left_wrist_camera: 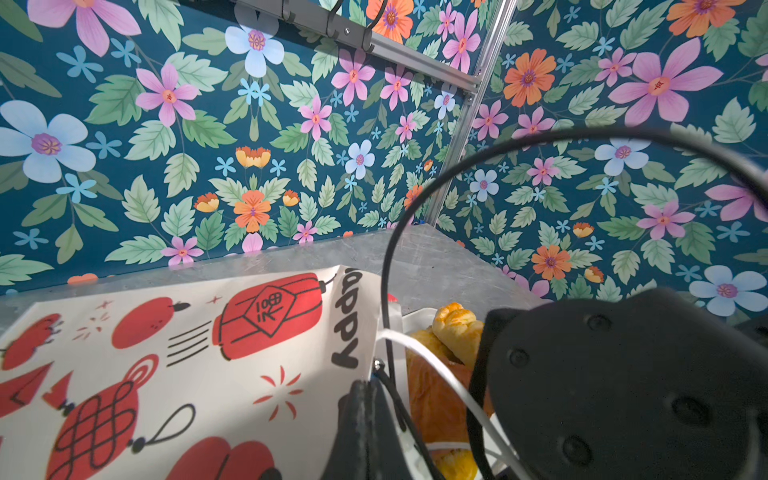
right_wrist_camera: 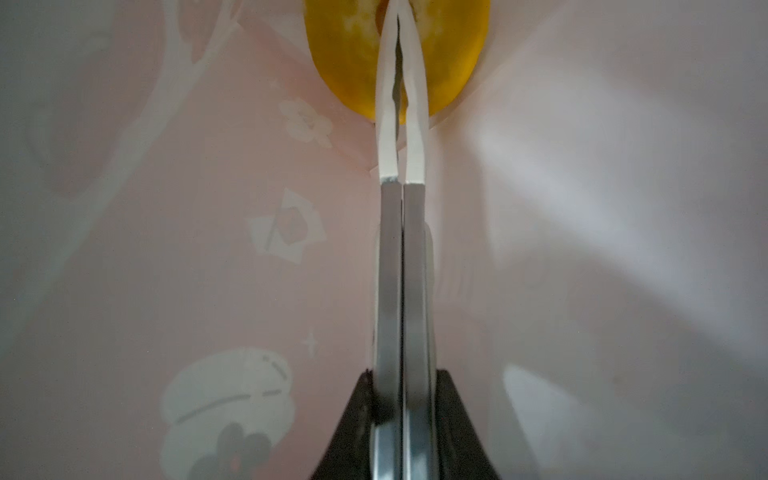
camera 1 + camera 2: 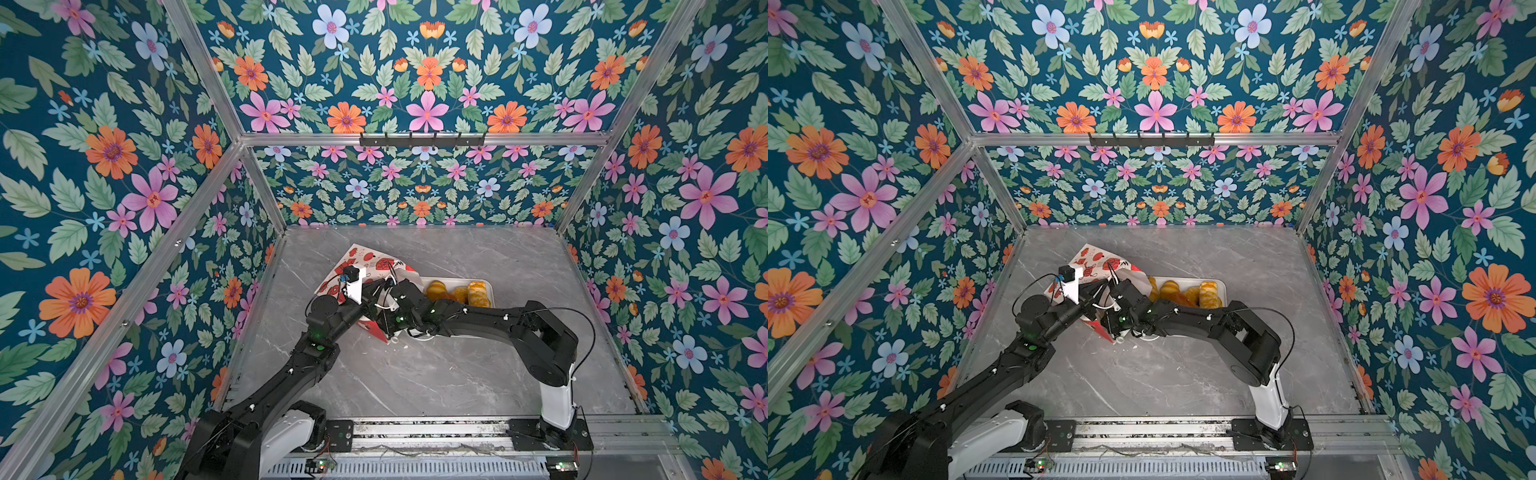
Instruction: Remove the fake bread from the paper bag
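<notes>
Grey marbled tabletop [image 3: 457, 374] carrying the paper bag [image 3: 365, 257], which lies tipped over left of centre with its mouth toward a white tray [image 3: 491, 286]. Several glossy fake bread pieces [image 3: 478, 294] already rest in the tray, just beside the bag. The left gripper [image 1: 365, 415] is closed at the mouth edge, apparently pinching the paper to hold the bag open, with a white cord handle [image 1: 436, 362] crossing beside it. The right gripper [image 2: 397, 16] reaches deep inside with its slim fingers pressed together, tips against a yellow pastry [image 2: 345, 54] at the bag's far end; whether they pinch any of it cannot be told. Judged step: seizing this remaining piece. A sound grasp calls for parting the jaws, straddling the pastry's body, closing firmly, then withdrawing straight along the bag, clear of paper and cord.
</notes>
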Controlling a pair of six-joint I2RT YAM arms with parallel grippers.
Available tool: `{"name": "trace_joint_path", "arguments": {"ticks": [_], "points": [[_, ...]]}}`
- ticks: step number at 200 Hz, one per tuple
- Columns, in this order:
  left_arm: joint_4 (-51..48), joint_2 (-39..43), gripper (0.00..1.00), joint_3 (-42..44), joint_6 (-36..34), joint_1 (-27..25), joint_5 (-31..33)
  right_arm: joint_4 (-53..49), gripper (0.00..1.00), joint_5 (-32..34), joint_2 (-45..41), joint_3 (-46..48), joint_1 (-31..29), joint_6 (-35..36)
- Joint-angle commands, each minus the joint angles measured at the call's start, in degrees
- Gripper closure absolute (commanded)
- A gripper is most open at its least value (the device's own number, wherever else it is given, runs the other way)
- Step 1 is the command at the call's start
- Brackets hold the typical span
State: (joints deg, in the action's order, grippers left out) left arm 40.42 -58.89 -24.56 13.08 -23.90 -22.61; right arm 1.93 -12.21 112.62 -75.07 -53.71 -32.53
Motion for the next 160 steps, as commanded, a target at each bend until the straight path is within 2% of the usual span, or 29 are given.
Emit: {"name": "trace_joint_path", "arguments": {"ticks": [1,37,109,146,160], "points": [[2.1,0.6,0.97,0.1,-0.1,0.1,-0.9,3.2,0.85,0.1,-1.3,1.1,0.1,-0.2],[-1.1,2.6,0.97,0.0,-2.0,0.0,0.7,2.7,0.89,1.2,-5.8,5.6,0.9,0.4],[-6.7,4.0,0.97,-1.5,-5.4,0.1,2.4,-1.2,0.91,3.2,-19.4,15.4,1.1,1.5],[-6.4,3.2,0.97,-2.1,-5.7,0.1,0.0,-2.7,0.91,3.4,-21.8,16.4,1.0,2.7],[-6.8,2.7,0.97,-2.7,-5.9,0.1,-1.7,-2.2,0.86,2.3,-20.8,15.4,1.1,3.4]]}}
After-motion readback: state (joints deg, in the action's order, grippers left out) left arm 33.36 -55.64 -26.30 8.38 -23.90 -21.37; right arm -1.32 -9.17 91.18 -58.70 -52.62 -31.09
